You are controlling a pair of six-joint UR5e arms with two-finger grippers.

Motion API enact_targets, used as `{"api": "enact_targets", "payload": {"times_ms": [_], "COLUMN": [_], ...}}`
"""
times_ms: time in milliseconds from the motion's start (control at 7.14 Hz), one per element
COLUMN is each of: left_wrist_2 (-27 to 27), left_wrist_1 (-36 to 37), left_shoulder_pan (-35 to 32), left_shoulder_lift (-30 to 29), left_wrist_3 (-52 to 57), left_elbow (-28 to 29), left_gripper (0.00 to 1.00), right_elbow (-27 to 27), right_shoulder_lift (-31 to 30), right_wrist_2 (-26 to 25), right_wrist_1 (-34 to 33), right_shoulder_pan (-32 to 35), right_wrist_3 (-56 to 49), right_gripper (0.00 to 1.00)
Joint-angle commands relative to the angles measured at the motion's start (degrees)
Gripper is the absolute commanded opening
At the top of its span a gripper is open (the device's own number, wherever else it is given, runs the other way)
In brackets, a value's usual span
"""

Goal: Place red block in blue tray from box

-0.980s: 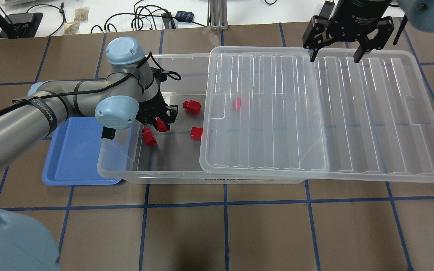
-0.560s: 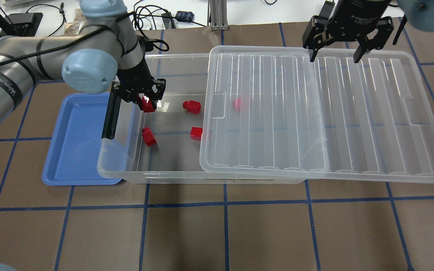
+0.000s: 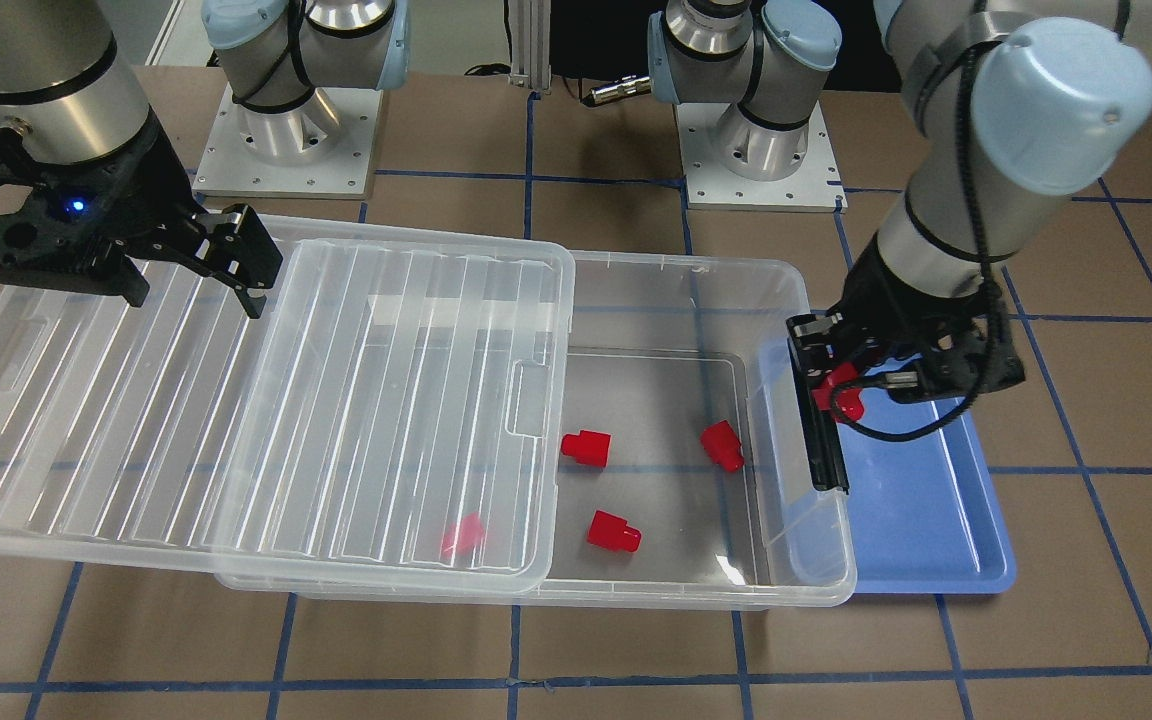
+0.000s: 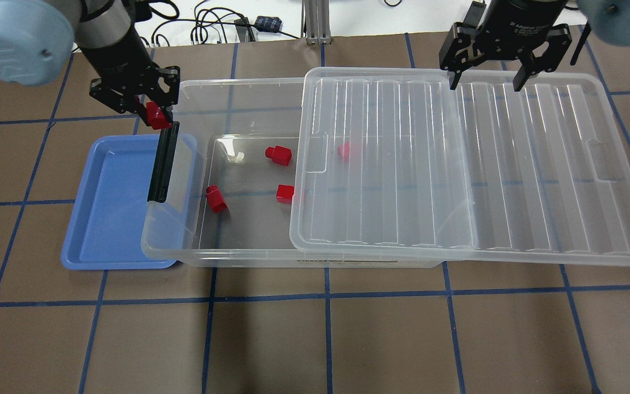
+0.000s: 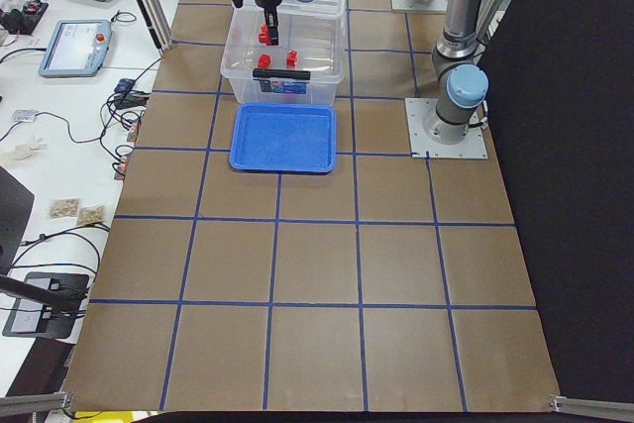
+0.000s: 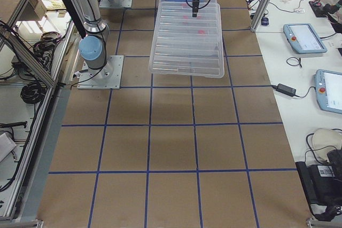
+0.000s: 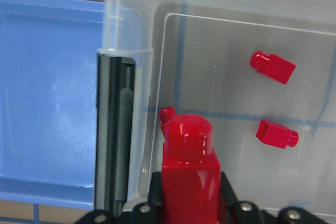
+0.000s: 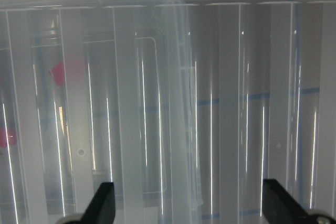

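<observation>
My left gripper (image 4: 153, 112) is shut on a red block (image 4: 157, 115) and holds it in the air over the left end wall of the clear box (image 4: 238, 256), just above the black latch bar (image 4: 163, 161). The left wrist view shows the block (image 7: 189, 166) between the jaws, with the blue tray (image 7: 47, 77) beside it. The blue tray (image 4: 107, 219) lies against the box's left end and holds nothing. Three more red blocks (image 4: 278, 155) lie in the open part of the box, and another shows under the lid. My right gripper (image 4: 487, 82) is open and empty above the lid's far edge.
The ribbed clear lid (image 4: 512, 164) is slid to the right, covering the box's right part and overhanging it. The box walls and the latch bar (image 3: 821, 430) stand between the held block and the tray (image 3: 926, 500). Cables and devices lie beyond the far table edge.
My left gripper has lifted a red block off the box floor and carried it up and left to the box's left end wall. The right gripper has not moved.
</observation>
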Motion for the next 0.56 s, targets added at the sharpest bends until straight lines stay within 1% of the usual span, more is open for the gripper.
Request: {"api": "enact_targets", "payload": {"times_ms": [0,140,280,420], "left_wrist_2": [-0.1,-0.2,-0.2,-0.2], "left_wrist_1": [-1.8,-1.8,-0.6,5.1], "left_shoulder_pan": [10.3,14.2,16.2,16.9], "left_shoulder_lift": [-0.6,-1.7,-3.4,-5.3], "left_wrist_3": [11.3,15.5,20.7,22.5], "left_elbow": [-0.8,-1.3,-3.4,-5.6], "left_gripper": [0.0,0.0,0.0,0.0], "right_elbow": [0.0,0.0,0.0,0.0], "right_shoulder_lift": [0.0,0.0,0.1,0.1], "right_wrist_2": [0.0,0.0,0.0,-0.1], "right_wrist_1": [0.0,0.0,0.0,0.0], "right_shoulder_pan": [0.0,0.0,0.0,0.0], "right_wrist_3": [0.1,0.1,0.1,0.1], "right_gripper": [1.0,1.0,1.0,1.0]}}
